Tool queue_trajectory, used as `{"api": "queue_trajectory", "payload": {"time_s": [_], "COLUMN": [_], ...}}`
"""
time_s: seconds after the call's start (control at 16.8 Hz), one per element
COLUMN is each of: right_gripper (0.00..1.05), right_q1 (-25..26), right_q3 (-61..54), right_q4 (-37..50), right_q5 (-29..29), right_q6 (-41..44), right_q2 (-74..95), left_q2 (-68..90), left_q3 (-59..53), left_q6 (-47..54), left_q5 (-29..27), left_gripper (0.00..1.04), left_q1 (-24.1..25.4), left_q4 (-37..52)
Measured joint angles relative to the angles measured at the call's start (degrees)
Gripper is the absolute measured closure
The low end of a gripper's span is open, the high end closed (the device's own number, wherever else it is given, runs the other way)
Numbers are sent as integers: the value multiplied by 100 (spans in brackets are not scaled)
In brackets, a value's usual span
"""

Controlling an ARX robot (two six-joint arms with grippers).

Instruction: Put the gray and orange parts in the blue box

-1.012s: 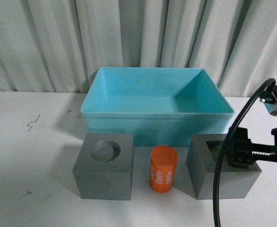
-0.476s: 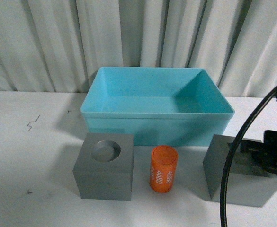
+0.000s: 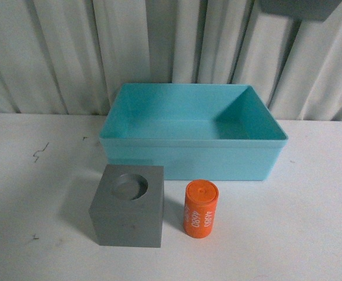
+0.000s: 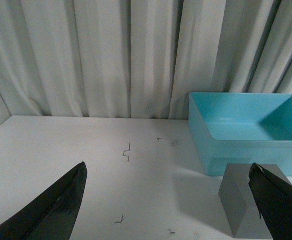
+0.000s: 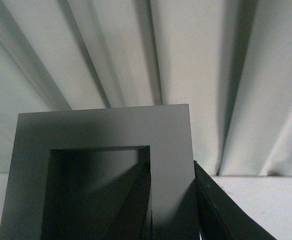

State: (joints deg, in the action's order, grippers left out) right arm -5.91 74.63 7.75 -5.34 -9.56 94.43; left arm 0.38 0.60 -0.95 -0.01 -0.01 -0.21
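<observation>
Pincer on the right arm [image 5: 170, 165] clamps the square-recess gray cube [image 5: 106, 130] aloft; left pincer [image 4: 166, 169] gapes open.

Desk [image 3: 36, 257]: white, matte top, spanning the full width of the front view.
Curtain [image 3: 59, 52]: pale grey-white, vertical pleats, hanging along the desk's far edge.
Surface marks: one dark squiggle [image 3: 40, 152] toward the left edge; smaller flecks [image 3: 35, 237] toward the near left corner.

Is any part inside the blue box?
No, the front view shows the blue box bare inside, the orange cylinder and round-recess cube standing in front of it.
</observation>
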Motion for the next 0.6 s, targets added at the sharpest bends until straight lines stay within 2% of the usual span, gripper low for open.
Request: {"api": "queue_trajectory", "payload": {"time_s": [0.12, 0.18, 0.24, 0.6], "right_gripper": [86, 86, 86, 86], "right_q1": [-247, -601, -643, -647], "right_q3": [595, 1799, 2201, 3110], "right_q4": [-308, -876, -1082, -1853], "right_q5": [120, 431, 601, 1137], "right_q6": [-33, -264, -345, -671], "right_q2": [951, 2350, 2691, 3871], "left_q2": [0, 0, 0, 0], "left_q3": [2, 0, 0, 0], "left_q6": [2, 0, 0, 2], "left_q5": [2, 2, 0, 2], "left_gripper": [7, 7, 7, 7], "left_q1": [0, 0, 0, 0], "left_q4": [0, 0, 0, 0]}}
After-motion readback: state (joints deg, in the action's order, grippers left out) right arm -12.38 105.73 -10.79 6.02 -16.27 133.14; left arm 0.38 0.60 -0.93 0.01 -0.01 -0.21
